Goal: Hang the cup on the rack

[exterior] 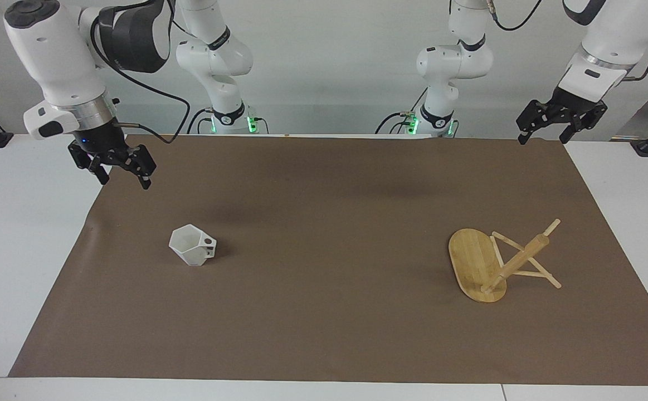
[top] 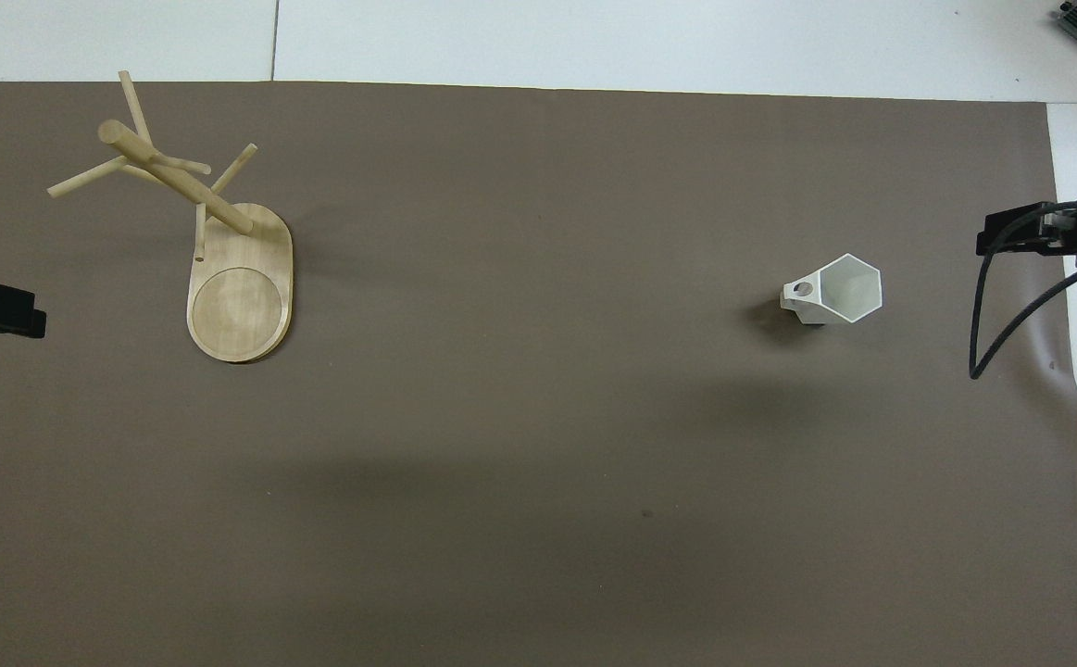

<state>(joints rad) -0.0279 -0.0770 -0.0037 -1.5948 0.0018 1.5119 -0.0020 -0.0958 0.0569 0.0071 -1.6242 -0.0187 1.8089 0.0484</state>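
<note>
Facing view: cup [exterior: 193, 245] upright on brown mat [exterior: 324, 184], at 9 o'clock; rack [exterior: 493, 264] at 3 o'clock. Right pincer [exterior: 123, 174] and left pincer [exterior: 544, 133], both released, raised, empty.
Overhead view: cup [top: 836, 291] at 3 o'clock, rack [top: 240, 287] at 9 o'clock, well apart on the desk [top: 594, 42].

One camera sits high across the worktop [exterior: 17, 234], facing the robots; the other looks steeply down from above their end. Both share the brown mat [top: 538, 417] between its edges.
</note>
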